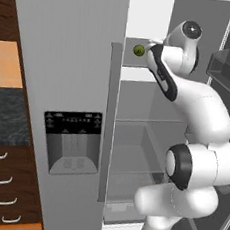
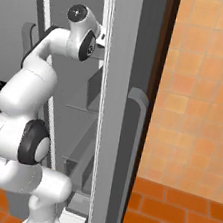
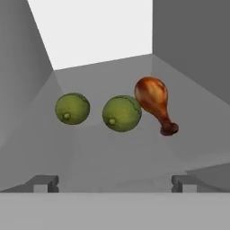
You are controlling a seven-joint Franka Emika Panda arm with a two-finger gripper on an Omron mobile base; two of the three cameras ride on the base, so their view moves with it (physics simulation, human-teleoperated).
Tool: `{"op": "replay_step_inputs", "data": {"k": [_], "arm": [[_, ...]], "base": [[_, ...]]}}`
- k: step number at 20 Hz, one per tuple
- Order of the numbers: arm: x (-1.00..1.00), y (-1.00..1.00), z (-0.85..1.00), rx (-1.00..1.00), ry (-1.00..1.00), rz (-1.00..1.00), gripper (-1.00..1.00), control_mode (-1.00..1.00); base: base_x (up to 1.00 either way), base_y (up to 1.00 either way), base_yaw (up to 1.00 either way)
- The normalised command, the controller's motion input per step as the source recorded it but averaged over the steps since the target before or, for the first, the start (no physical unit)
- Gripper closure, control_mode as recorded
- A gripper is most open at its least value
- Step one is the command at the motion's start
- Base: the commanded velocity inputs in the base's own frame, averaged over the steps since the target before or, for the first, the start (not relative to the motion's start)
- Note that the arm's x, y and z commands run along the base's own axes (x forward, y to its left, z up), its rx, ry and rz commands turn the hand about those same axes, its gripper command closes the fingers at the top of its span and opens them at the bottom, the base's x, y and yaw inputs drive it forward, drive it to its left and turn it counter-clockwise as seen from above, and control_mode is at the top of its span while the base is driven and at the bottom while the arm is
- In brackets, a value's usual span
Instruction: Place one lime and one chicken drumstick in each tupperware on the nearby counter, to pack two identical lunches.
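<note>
The gripper (image 3: 114,182) is inside the open fridge (image 1: 77,58), up at an upper shelf (image 3: 134,148), and the hand view lays it all out. Its fingertips (image 3: 42,182) sit far apart at the bottom corners, jaws spread wide, nothing between them.

Ahead of the jaws on the grey shelf sit two limes and a drumstick (image 3: 155,103). The right lime (image 3: 121,113) lies almost dead centre between the two tips, but well beyond them, no contact. The left lime (image 3: 72,108) is apart from it, off toward the left tip's side. The drumstick rests just beside the right lime, apparently touching its upper edge, fat end farther back, thin bone end pointing toward the right tip.

From the left base view, one lime (image 1: 139,50) peeks out on the upper shelf just left of the hand; the fingers themselves are hidden behind the wrist. That view also gives the shut fridge door with its dispenser (image 1: 71,142), and a strip of counter (image 1: 6,115) over drawers at far left.

The right base view catches the arm (image 2: 29,86) reaching in past the open door's edge (image 2: 111,108), beside an orange tiled wall (image 2: 201,96).
</note>
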Motion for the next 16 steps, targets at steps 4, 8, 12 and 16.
{"op": "replay_step_inputs", "data": {"k": [4, 8, 12, 16], "arm": [[0.91, -0.02, -0.05, -0.01, 0.09, -0.01, -1.00, -1.00], [0.85, -0.06, -0.06, 0.00, 0.14, -0.08, -1.00, -1.00], [0.79, -0.06, -0.20, -0.01, 0.12, -0.12, -1.00, -1.00], [0.60, -0.19, -0.15, 0.00, 0.09, -0.10, -1.00, -1.00]], "base": [[0.00, 0.00, 0.00], [0.00, 0.00, 0.00], [0.00, 0.00, 0.00], [0.00, 0.00, 0.00]]}}
